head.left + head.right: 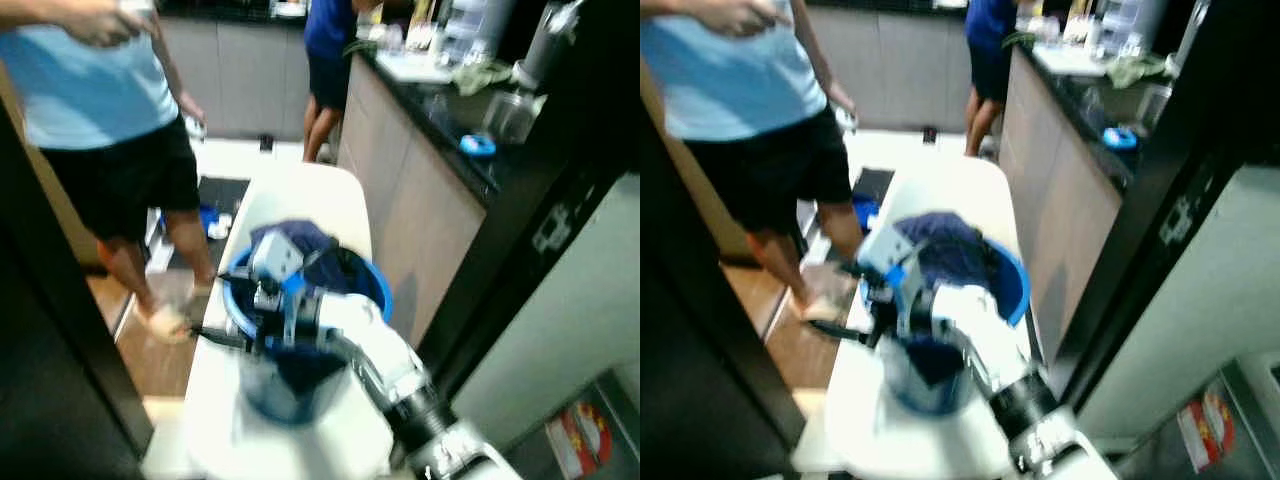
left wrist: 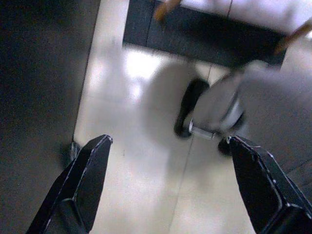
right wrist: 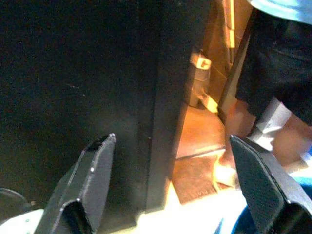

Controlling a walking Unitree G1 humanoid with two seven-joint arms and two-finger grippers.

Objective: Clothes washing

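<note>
Head views (left and right eye, blurred). A round blue plastic laundry basket (image 1: 372,283) sits on a white rectangular surface (image 1: 300,190) directly in front of the robot. Dark navy clothes (image 1: 300,240) are heaped in the basket and rise above its rim. The white right arm (image 1: 385,365) reaches in from the lower right, its wrist lying over the near part of the basket. The right end effector (image 1: 855,300) points off the left edge of the surface, its black fingers spread, one above the other; nothing between them. A person in a light blue shirt and black shorts (image 1: 105,120) stands to the left on the wood floor. A second person in dark blue (image 1: 325,60) stands further back, beside a dark kitchen counter (image 1: 450,120) that carries jars and a small blue object. A dark door frame borders the left side of the view.

Left wrist view. Left end effector (image 2: 168,161): both black fingers wide apart, holding nothing. Beyond them, pale glossy floor tiles (image 2: 131,146), a black caster wheel (image 2: 187,109) under a blurred grey body, and a dark mat (image 2: 204,34) further off.

Right wrist view. Fingers wide apart, empty. Beyond them, a black panel (image 3: 73,68), orange-brown wood floor (image 3: 200,141) and the legs of the person in black shorts. A strip of blue basket rim shows at the frame edge, beside one finger.
</note>
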